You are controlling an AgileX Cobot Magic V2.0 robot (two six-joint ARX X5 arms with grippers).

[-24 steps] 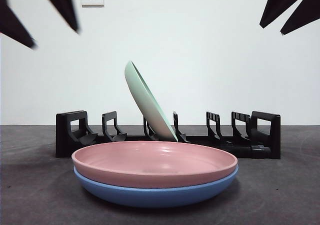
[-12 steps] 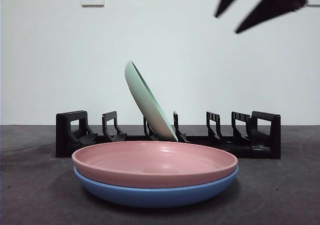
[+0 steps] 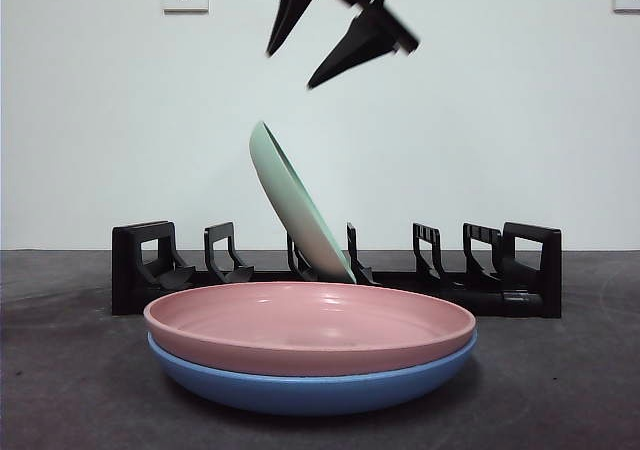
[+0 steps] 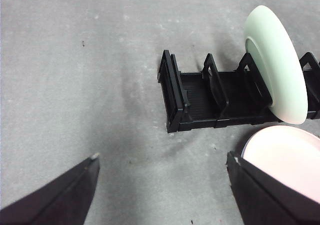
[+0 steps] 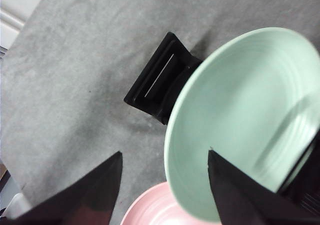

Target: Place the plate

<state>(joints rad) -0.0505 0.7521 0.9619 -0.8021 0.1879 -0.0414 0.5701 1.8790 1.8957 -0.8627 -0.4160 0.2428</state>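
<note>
1. Our right claw (image 3: 312, 50) hangs in the air above the rack, partly open with nothing in it. In the right wrist view its two jaws frame the rim of the green plate (image 5: 245, 120), so we reckon it's lining up over the plates.

2. Our left claw (image 4: 162, 185) is parked off to the side, also released and empty, looking down at the rack's end. It looks like it's just keeping clear.

3. The green plate (image 3: 297, 202) stands tilted in a slot of the black rack (image 3: 335, 270), leaning on a divider. That's probably the plate we're about to lift out.

4. In front of the rack, the pink plate (image 3: 309, 325) sits flat on the blue plate (image 3: 310, 390), both on the counter (image 3: 70, 390). Pink is on top.

5. Empty slots sit on both sides of the green plate, so there's room.
</note>
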